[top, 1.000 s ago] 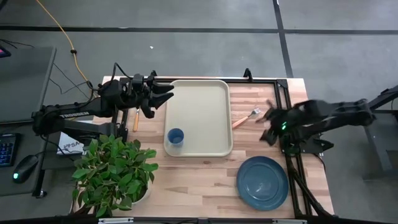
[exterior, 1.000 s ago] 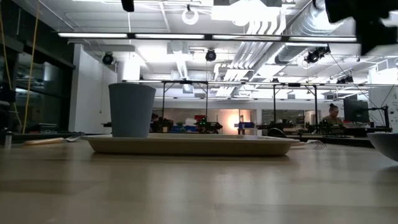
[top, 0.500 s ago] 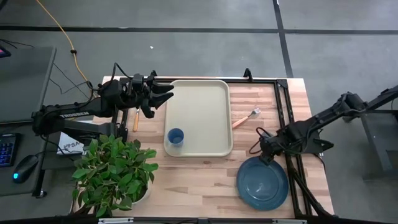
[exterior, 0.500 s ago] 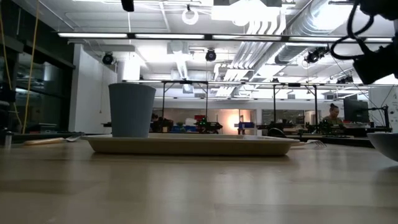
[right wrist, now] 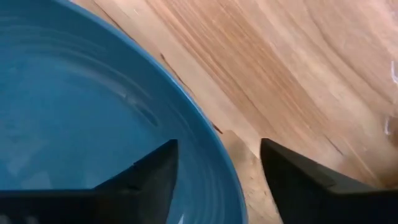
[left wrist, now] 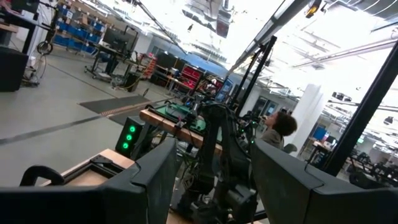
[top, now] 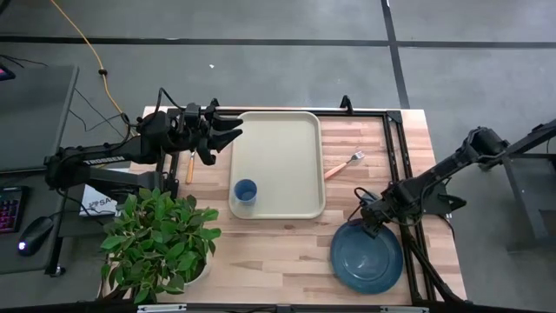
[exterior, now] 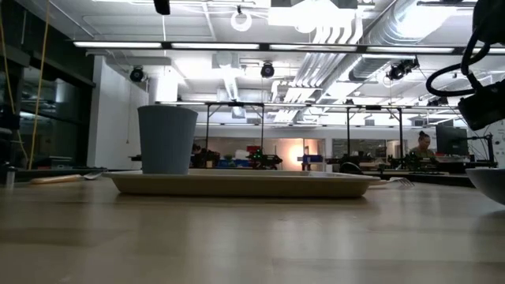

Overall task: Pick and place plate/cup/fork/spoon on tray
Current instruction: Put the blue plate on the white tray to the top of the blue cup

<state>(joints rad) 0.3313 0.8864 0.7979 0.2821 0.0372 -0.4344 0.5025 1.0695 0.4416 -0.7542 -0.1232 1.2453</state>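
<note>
spoon (top: 190,165) mostly hidden under left hand (top: 233,131), plate (exterior: 487,182) cut off by low view's edge

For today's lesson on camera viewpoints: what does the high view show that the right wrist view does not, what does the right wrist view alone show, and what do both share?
Only the high view shows the tray with the cup on it, the fork beside it, the potted plant, and the left gripper waiting open at the tray's far left corner.

Only the right wrist view shows the plate's rim passing between the right gripper's open fingers.

Both show the plate on the wooden table.
</note>
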